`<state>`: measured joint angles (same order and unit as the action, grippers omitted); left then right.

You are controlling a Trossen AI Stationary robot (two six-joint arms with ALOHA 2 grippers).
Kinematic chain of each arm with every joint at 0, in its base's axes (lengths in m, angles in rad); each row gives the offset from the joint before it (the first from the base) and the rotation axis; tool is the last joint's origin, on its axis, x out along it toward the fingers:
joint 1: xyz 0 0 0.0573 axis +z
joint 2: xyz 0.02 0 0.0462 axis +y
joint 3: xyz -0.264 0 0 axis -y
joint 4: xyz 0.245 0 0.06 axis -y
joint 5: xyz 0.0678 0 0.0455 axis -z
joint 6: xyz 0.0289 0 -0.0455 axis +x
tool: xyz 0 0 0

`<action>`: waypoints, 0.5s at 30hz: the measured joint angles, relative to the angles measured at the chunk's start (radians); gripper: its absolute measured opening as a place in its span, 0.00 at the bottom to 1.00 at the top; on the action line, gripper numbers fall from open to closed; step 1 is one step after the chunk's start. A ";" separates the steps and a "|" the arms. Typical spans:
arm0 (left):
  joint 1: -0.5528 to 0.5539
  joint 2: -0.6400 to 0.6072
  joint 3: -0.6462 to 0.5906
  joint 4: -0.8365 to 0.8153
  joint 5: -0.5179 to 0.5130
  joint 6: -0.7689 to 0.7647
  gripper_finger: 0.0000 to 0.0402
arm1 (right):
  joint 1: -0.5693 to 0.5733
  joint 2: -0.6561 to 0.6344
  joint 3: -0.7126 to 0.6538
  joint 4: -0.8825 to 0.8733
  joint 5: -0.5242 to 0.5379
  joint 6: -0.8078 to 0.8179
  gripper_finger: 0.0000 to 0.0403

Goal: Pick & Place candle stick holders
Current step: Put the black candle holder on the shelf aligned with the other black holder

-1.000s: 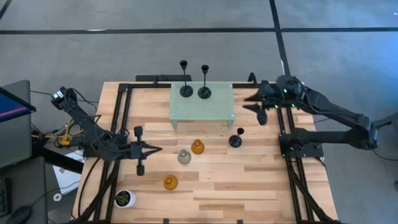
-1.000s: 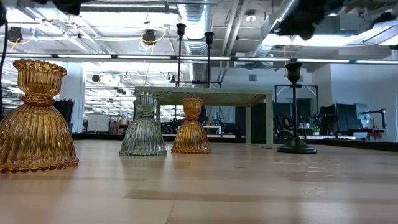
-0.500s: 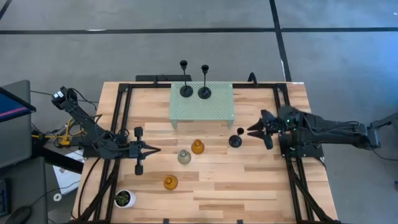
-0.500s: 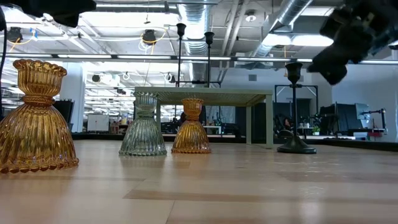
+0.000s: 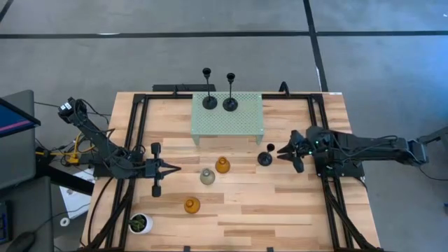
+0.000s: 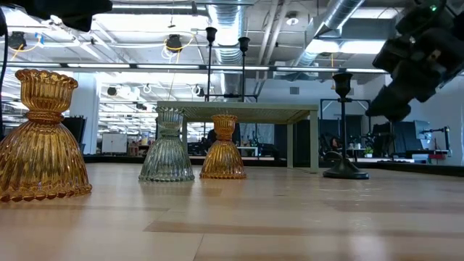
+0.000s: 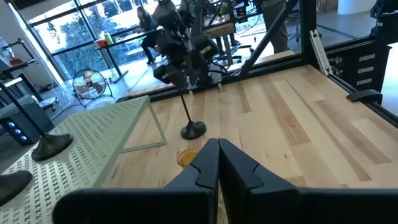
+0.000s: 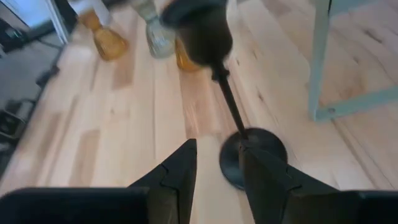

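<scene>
Best to slide the right hand (image 5: 283,152) level, fingers around the thin stem of the black candle stick holder (image 5: 265,158) standing on the tabletop (image 5: 280,203) just beside the green stand (image 5: 227,122). Partly spread, pinching nothing. Left hand (image 5: 176,168) pressed together, waiting.

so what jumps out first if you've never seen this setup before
Probably the pale green stand at the table's far side, with two tall black candle holders on top. Next, the right gripper, open, closing in on a third black holder standing on the wood just in front of the stand. The left gripper waits shut near the amber and grey holders.
</scene>
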<state>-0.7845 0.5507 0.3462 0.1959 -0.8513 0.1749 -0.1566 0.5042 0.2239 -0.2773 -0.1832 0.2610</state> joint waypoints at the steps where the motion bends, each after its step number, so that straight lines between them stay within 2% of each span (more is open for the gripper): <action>1: 0.000 0.000 0.000 0.000 0.000 0.000 0.01 | 0.000 0.010 -0.003 0.001 0.001 -0.002 0.28; 6: 0.000 0.000 0.000 0.000 0.000 0.000 0.01 | 0.000 0.062 -0.003 0.058 0.002 -0.039 0.32; 15: 0.000 0.000 0.000 0.000 0.000 0.000 0.01 | 0.000 0.176 -0.003 0.159 0.027 -0.088 0.58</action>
<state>-0.7845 0.5507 0.3462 0.1959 -0.8509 0.1749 -0.1570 0.6801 0.2205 -0.1182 -0.1562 0.1734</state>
